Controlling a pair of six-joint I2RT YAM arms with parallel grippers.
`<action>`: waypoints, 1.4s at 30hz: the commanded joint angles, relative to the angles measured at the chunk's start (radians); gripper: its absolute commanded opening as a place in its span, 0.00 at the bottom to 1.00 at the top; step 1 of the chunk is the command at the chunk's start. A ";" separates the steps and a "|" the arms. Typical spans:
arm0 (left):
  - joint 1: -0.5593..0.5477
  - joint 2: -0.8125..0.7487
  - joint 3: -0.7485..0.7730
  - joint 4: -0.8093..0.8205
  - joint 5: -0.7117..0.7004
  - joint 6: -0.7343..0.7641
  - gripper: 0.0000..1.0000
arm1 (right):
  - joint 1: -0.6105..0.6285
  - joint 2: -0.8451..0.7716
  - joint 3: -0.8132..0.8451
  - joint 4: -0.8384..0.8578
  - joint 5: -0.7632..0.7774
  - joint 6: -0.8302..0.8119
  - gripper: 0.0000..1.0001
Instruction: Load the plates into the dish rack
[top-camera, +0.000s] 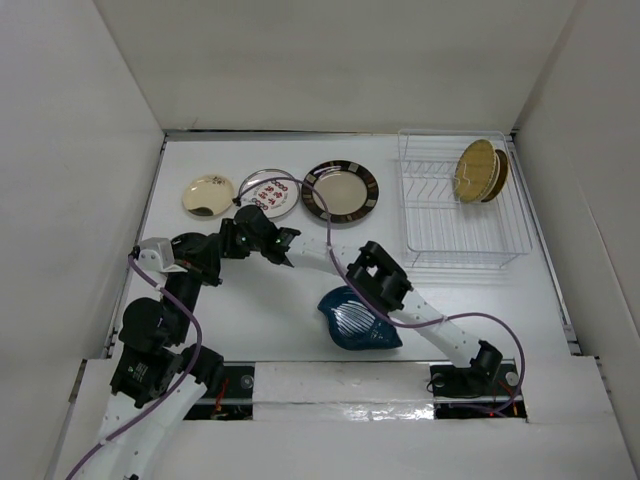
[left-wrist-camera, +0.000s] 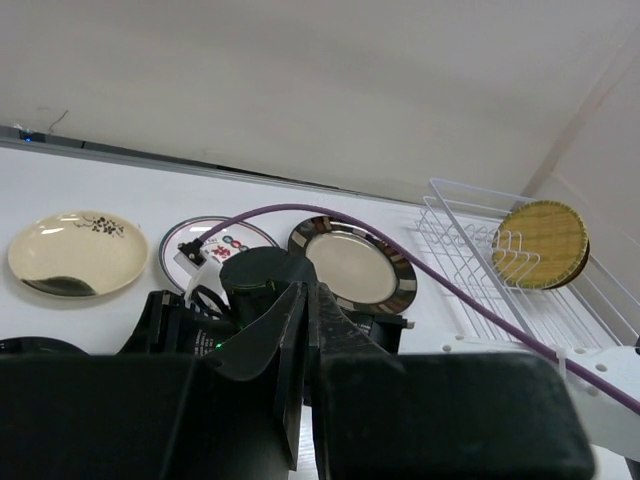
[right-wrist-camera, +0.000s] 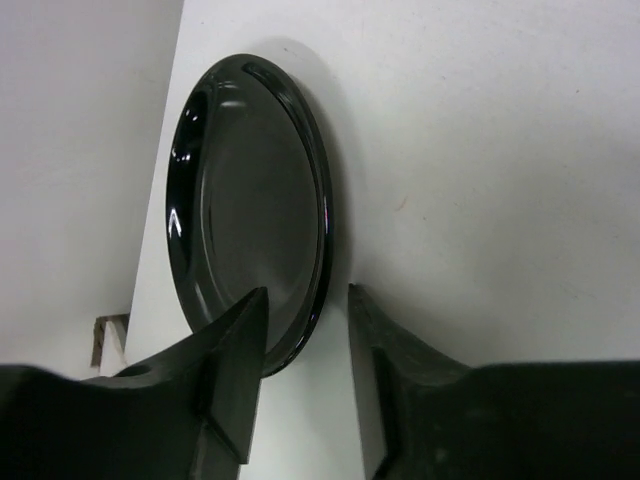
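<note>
The blue leaf-shaped plate (top-camera: 357, 322) lies near the table's front edge; the right wrist view shows another plate, black and glossy (right-wrist-camera: 250, 200). My right gripper (top-camera: 352, 296) (right-wrist-camera: 307, 295) is open, with one finger over the plate's inside and the other beyond its rim on the table. Along the back lie a cream plate (top-camera: 209, 195) (left-wrist-camera: 75, 250), a white plate with red marks (top-camera: 268, 192) (left-wrist-camera: 200, 245) and a black-rimmed cream plate (top-camera: 340, 191) (left-wrist-camera: 355, 262). The dish rack (top-camera: 465, 255) (left-wrist-camera: 450, 230) holds a woven yellow plate (top-camera: 475, 170) (left-wrist-camera: 543, 240) with a darker one behind. My left gripper (top-camera: 216, 235) (left-wrist-camera: 305, 292) is shut and empty.
White walls close in the table on the left, back and right. A purple cable (left-wrist-camera: 440, 280) from the right arm arches over the middle. The right arm (top-camera: 440, 325) reaches in from the front right, beside the blue plate.
</note>
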 joint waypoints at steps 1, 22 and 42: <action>-0.005 0.013 0.008 0.053 -0.009 0.007 0.03 | -0.003 0.053 0.041 0.058 -0.042 0.086 0.38; -0.005 -0.033 0.007 0.047 -0.010 0.009 0.04 | -0.171 -0.740 -0.826 0.456 0.031 -0.073 0.00; -0.005 -0.134 0.011 0.030 0.077 -0.002 0.10 | -0.849 -1.180 -0.952 0.057 1.027 -0.998 0.00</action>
